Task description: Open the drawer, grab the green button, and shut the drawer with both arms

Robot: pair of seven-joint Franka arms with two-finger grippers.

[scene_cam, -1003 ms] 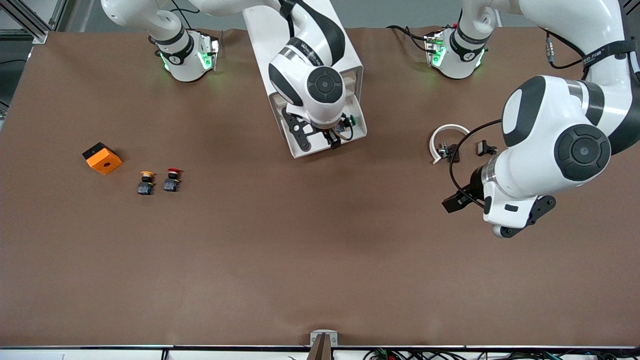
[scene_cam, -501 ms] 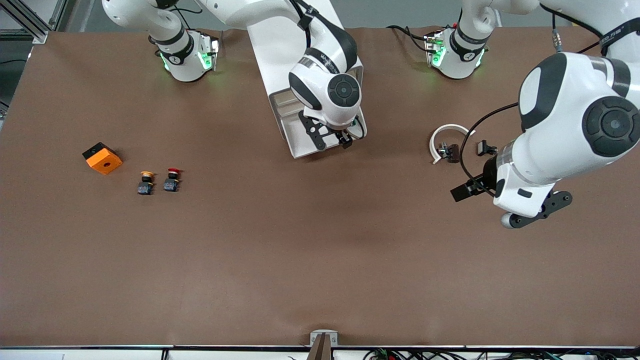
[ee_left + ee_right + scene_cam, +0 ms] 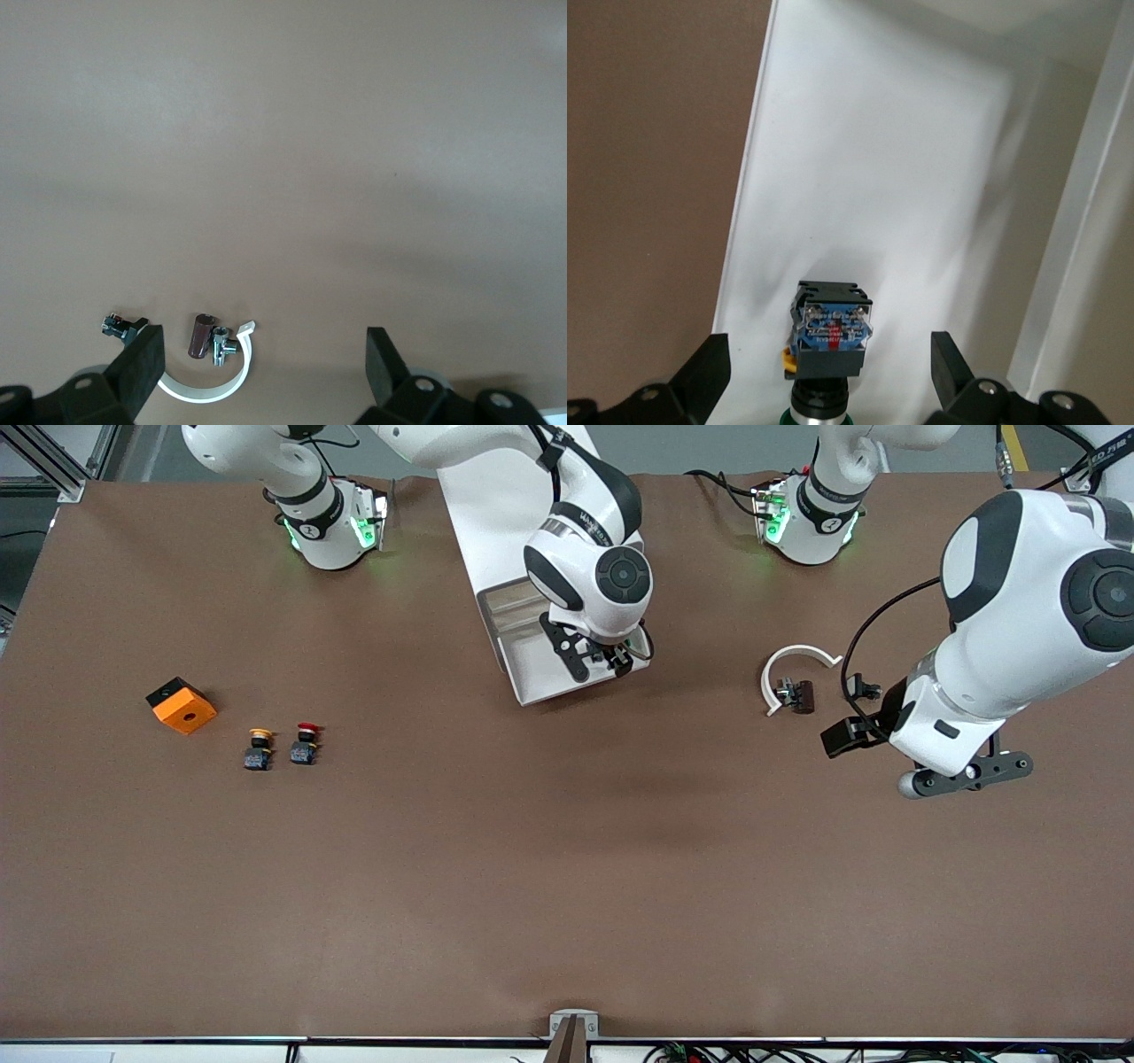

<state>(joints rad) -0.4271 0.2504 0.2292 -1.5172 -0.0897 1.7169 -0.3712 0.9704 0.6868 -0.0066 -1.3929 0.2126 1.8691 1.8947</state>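
The button (image 3: 827, 354) lies on its side on the white floor of the open drawer (image 3: 532, 664), showing a black body with a blue terminal block at one end, a yellow ring and a green cap at the other. The right gripper (image 3: 824, 381) hangs over the drawer with its fingers (image 3: 709, 372) spread wide on either side of the button, holding nothing. The left gripper (image 3: 261, 372), toward the left arm's end of the counter (image 3: 567, 868) from the drawer, hovers with fingers wide apart and empty above a white curved clip (image 3: 213, 385) and small metal fittings (image 3: 122, 325).
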